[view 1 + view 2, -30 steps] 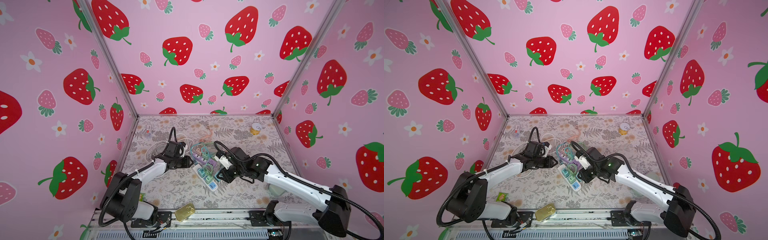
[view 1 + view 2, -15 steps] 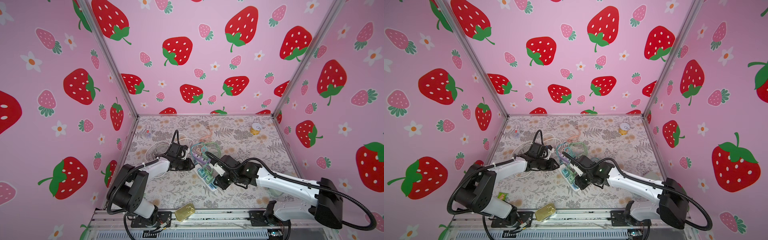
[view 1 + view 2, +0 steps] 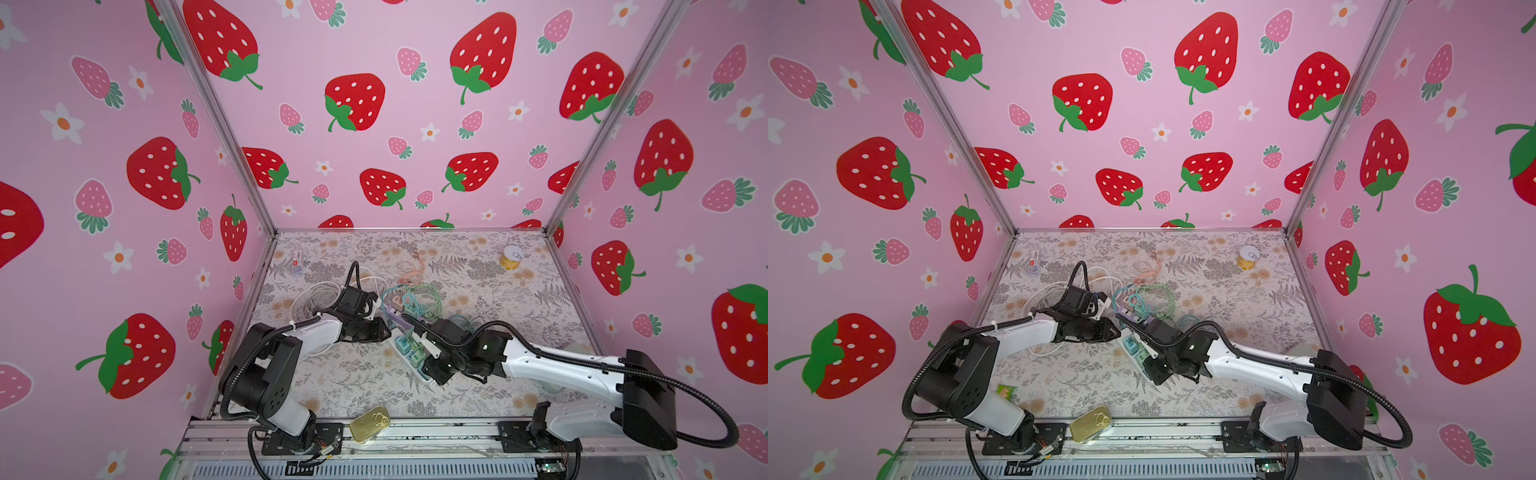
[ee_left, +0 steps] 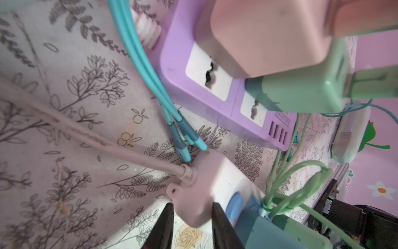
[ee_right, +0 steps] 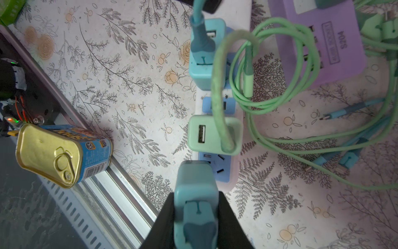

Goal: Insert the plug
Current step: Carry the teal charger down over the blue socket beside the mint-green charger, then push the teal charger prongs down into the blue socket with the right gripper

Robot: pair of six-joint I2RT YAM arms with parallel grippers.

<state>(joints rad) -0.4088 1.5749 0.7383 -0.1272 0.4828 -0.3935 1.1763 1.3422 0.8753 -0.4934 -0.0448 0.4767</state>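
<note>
Clamping plug (image 5: 195, 185), right end effector (image 5: 195, 201) at strip (image 5: 215, 170) end; bare mat (image 5: 301, 215) beside.

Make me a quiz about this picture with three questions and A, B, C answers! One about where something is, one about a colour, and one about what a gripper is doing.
1. Where is the pink charger?
A) on the purple power strip
B) on a tin
C) against the back wall

2. What colour is the plug at the right gripper?
A) red
B) teal
C) black

3. The right gripper is:
A) open and empty
B) shut on the plug
C) folded away

Answers: 1 A, it sits in a purple strip socket. 2 B, its body is teal. 3 B, both black fingers press its sides.
</note>
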